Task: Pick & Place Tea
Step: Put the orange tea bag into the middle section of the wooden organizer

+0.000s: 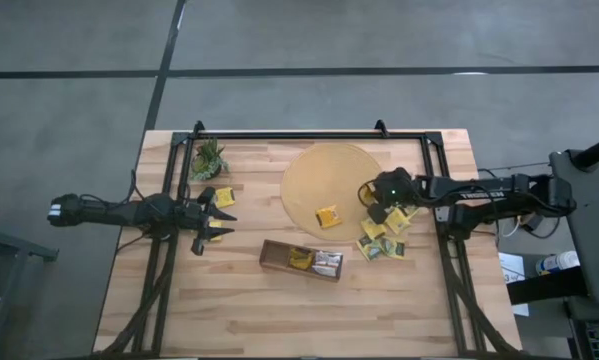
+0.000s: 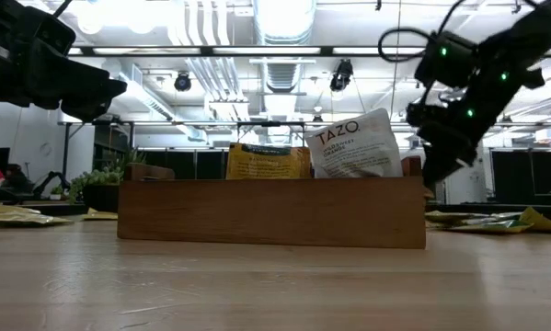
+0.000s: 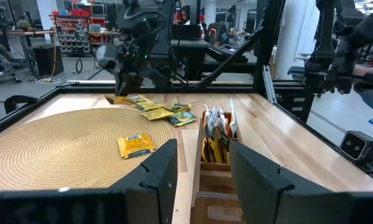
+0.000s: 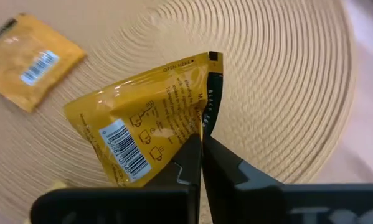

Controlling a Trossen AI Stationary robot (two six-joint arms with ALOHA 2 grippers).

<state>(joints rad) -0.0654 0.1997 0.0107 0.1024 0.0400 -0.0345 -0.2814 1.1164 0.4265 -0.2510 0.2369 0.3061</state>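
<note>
Right end effector (image 4: 200,152) clamped on a yellow tea sachet (image 4: 152,118), held over round woven mat (image 1: 309,180), right of frame centre. Another sachet (image 1: 327,216) lies on the mat. Left end effector (image 1: 219,215) fingers apart, centre left, above the worktop (image 1: 279,310).

Both arms: dark, near-black jointed segments. Left arm (image 1: 119,212) ends outboard in a pale grey cap; thin black cable loops beside it. Right arm (image 1: 489,190) carries white lettering along its forearm, too small to read, and a green indicator light near the wrist. Left gripper (image 3: 202,171) fingers: broad, flat, matte black, angular edges. Right gripper (image 4: 200,163) fingers: black, tapered.
</note>
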